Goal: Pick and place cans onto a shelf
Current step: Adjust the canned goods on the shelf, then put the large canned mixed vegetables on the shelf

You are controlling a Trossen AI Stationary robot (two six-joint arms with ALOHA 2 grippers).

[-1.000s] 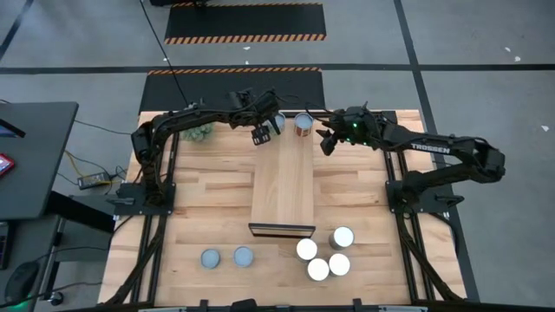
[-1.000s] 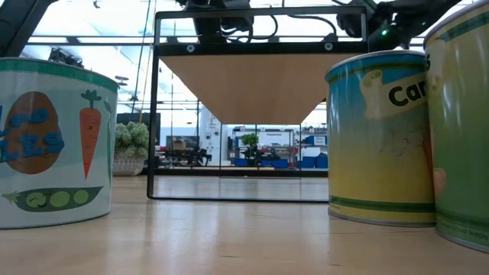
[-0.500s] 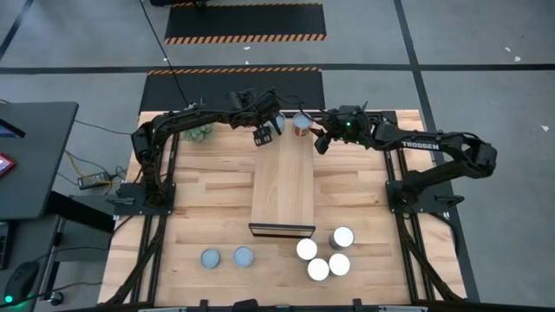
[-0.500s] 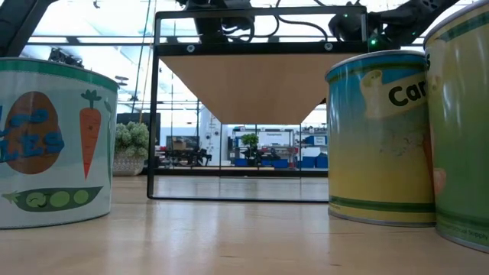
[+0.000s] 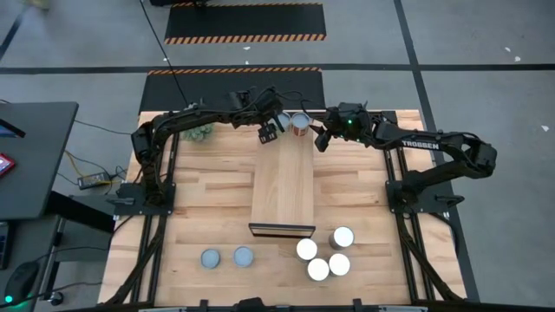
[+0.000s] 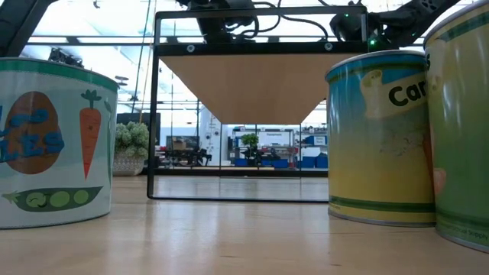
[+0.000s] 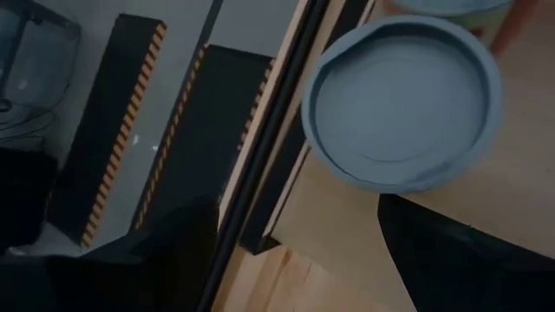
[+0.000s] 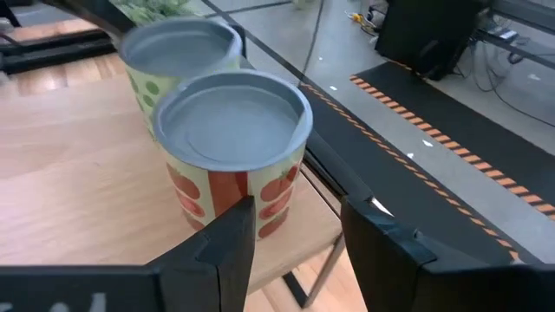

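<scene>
Cans (image 8: 227, 147) look rigid, smooth, probably slippery; grip mid-wall. Right hand (image 8: 290, 234) spread beside one; left hand (image 7: 286, 251) spread.

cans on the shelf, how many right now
2, side by side at the shelf's far end: a red-patterned can just ahead of the right gripper, and a green-dotted can touching it. The left gripper may hide part of that second can from above.

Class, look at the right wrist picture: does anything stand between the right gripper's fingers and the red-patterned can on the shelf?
Nothing visible does. The right gripper is open, its fingers just short of the red-patterned can at the far end of the shelf. A second can stands behind it, touching or nearly so.
</scene>
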